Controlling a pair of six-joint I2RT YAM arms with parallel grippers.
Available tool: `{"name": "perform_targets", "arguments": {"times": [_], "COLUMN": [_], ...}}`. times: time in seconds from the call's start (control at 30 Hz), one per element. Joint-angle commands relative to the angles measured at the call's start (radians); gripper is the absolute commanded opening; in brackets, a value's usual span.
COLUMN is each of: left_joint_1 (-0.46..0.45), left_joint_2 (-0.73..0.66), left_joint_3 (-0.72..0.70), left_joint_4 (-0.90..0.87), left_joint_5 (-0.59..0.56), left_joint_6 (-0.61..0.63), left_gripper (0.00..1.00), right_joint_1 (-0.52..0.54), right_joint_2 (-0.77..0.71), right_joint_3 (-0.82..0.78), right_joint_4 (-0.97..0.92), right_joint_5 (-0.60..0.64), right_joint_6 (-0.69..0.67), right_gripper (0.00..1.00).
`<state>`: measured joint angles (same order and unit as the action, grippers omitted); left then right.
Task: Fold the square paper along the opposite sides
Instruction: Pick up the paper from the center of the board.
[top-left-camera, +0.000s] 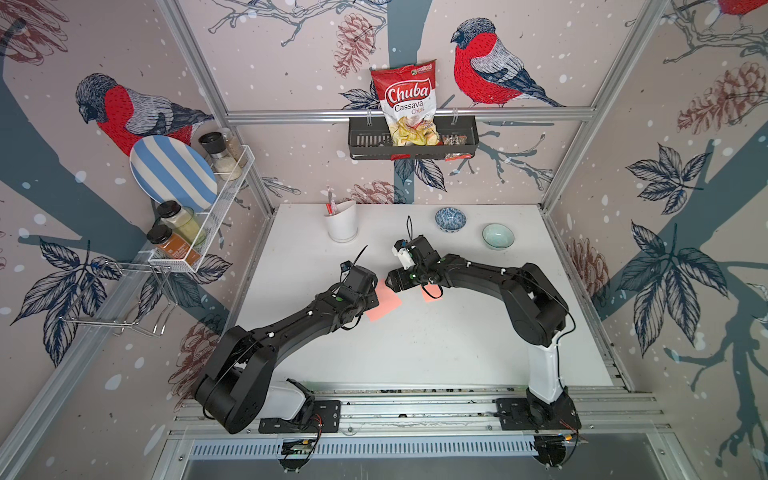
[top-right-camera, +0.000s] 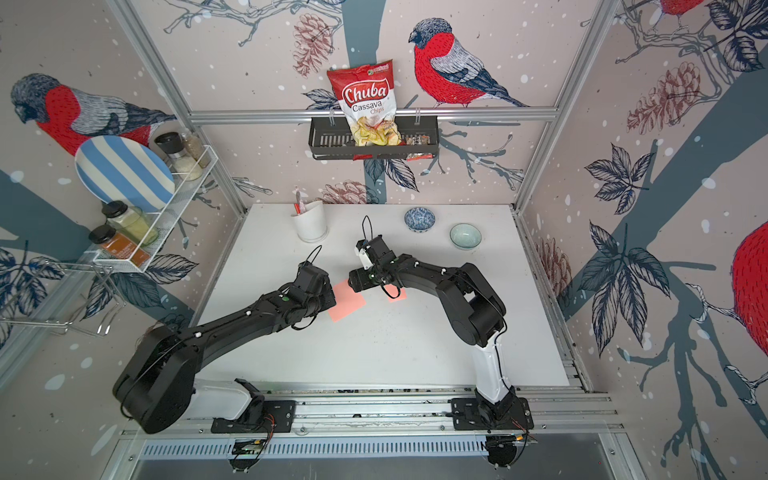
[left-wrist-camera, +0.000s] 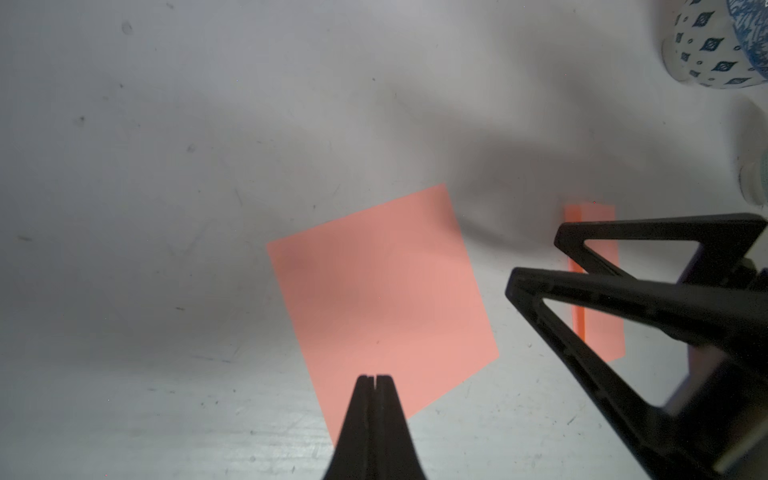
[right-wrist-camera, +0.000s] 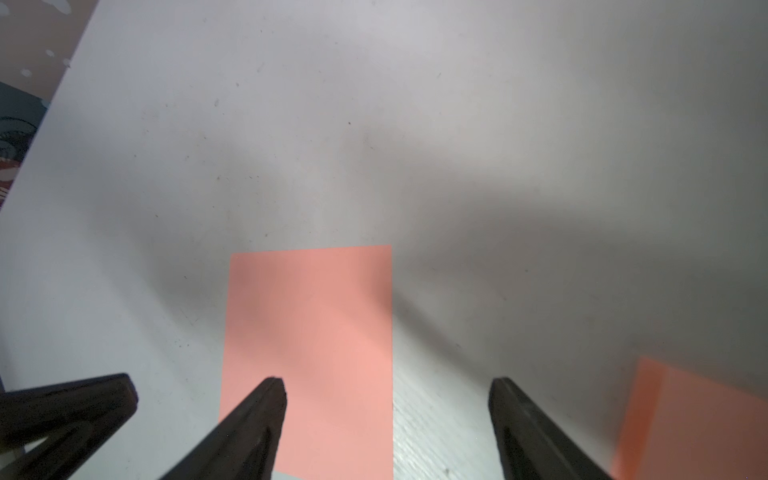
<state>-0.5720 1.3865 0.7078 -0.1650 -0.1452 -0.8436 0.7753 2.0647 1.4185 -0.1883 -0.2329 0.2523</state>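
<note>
A pink square paper (top-left-camera: 385, 306) (top-right-camera: 348, 304) lies flat and unfolded on the white table (top-left-camera: 436, 345). My left gripper (left-wrist-camera: 375, 378) is shut with nothing between its fingers, and its tips stand over the paper (left-wrist-camera: 382, 291) near one edge. In both top views the left wrist hides those fingers. My right gripper (right-wrist-camera: 386, 384) (top-left-camera: 391, 282) is open wide. One finger is over the paper (right-wrist-camera: 316, 340) and the other is over bare table. Seen from the left wrist, the right gripper (left-wrist-camera: 536, 262) hovers beside the paper's edge.
A pad of pink paper (top-left-camera: 430, 296) (left-wrist-camera: 598, 291) (right-wrist-camera: 698, 428) lies under the right wrist. At the back stand a white pen holder (top-left-camera: 341, 224), a blue patterned bowl (top-left-camera: 451, 219) and a pale green bowl (top-left-camera: 498, 236). Racks hang on the walls.
</note>
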Motion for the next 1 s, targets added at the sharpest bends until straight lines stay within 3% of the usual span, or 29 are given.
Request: {"name": "perform_targets", "arguments": {"times": [0.0,0.3,0.63,0.97], "left_joint_1": [0.004,0.031,0.077,0.082], "left_joint_2": [0.019,0.124,0.243,0.296], "left_joint_3": [-0.019,0.027,0.057,0.047], "left_joint_4": [0.100,0.115,0.093,0.128], "left_joint_5": [0.044,0.090,0.138,0.166], "left_joint_6": [-0.048,-0.058,-0.043,-0.006], "left_gripper": [0.00,0.00,0.00,0.00], "right_joint_1": [0.023,0.056,0.080,0.118], "right_joint_2": [0.046,0.111,0.180,0.188], "right_joint_3": [0.055,0.134,0.250,0.224], "right_joint_4": [-0.080,-0.162,-0.344,-0.403], "right_joint_5": [0.013,0.032,0.107,0.089], "right_joint_6": [-0.028,-0.033,-0.045,-0.032], "right_gripper": [0.81,0.81,0.71,0.66]}}
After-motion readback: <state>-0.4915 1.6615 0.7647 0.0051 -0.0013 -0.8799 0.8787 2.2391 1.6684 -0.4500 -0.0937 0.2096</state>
